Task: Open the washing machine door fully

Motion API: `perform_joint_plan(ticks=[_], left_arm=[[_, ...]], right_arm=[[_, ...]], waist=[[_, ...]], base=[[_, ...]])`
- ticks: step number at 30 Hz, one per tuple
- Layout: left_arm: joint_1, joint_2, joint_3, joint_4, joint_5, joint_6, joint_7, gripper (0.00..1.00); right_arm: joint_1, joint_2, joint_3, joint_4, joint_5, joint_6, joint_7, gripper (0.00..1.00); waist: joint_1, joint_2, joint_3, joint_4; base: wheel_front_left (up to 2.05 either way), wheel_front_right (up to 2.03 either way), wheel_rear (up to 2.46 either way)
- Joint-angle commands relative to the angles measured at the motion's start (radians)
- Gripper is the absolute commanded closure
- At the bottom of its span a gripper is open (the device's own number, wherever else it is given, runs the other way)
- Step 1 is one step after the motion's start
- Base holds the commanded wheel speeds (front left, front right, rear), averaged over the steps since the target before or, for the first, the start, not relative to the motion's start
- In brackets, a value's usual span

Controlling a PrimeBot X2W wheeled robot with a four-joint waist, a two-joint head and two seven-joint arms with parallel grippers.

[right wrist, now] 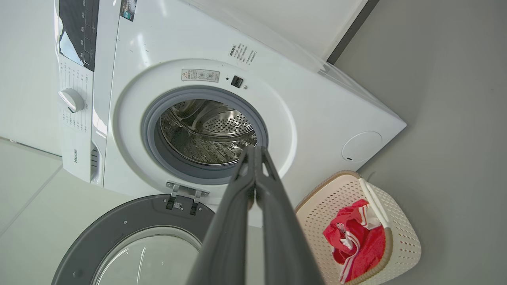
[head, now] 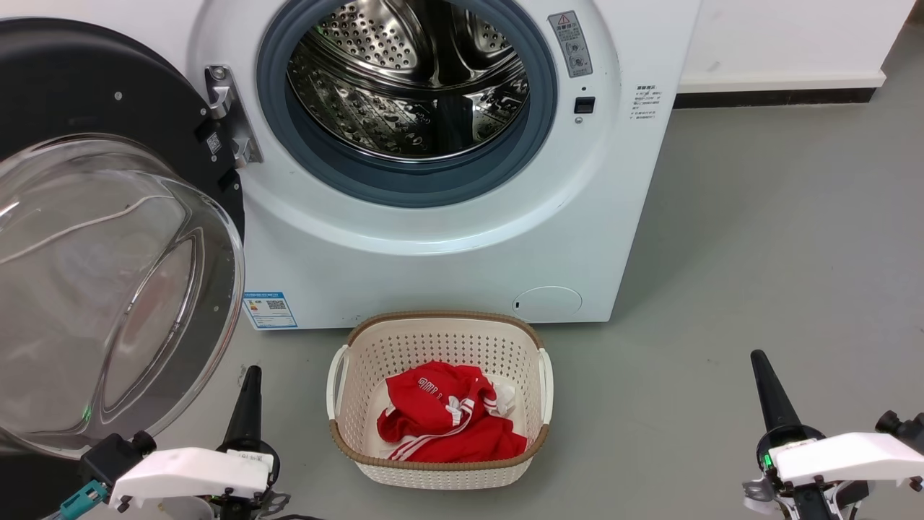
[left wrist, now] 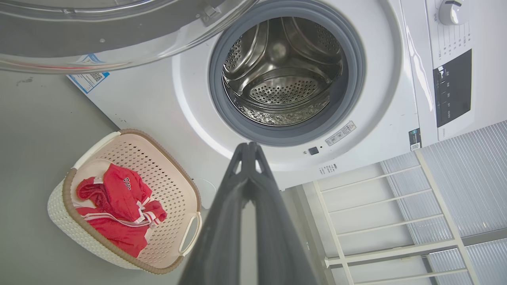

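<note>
Beside the open washing machine door point(head: 108, 238), left hand point(head: 251, 379) empty (pinched closed).

Smooth grey floor point(head: 758, 238), running back to a white wall point(head: 779, 36) with a dark skirting strip point(head: 772, 96). Standing directly on it: a white washing machine point(head: 447, 274) and, just in front, perhaps touching it, a cream perforated basket point(head: 433, 477) holding red clothing point(head: 447, 426).

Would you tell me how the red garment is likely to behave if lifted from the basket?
The red garment lies crumpled, so it is probably floppy and would drape. It looks like thin fabric, likely light. Loose in the basket, it probably lifts free.
</note>
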Motion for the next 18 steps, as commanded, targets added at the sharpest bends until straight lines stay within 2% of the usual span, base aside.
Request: perform_joint_plan(ticks=[1,18], left_arm=[[-0.028,0.002,0.006,-0.002,-0.032,-0.006,0.008,1.00],[-0.047,0.002,0.017,0.020,-0.195,-0.018,0.048,1.00]], right_arm=[[-0.025,-0.006,-0.005,-0.005,0.033,0.000,0.008,1.00],[-0.041,-0.004,-0.022,0.002,0.186,0.000,0.048,1.00]], waist=[[0.0000,-0.0001,0.000,0.000],[0.0000,-0.0001,0.002,0.001]], base=[[0.00,0.00,0.00],[0.00,0.00,0.00]])
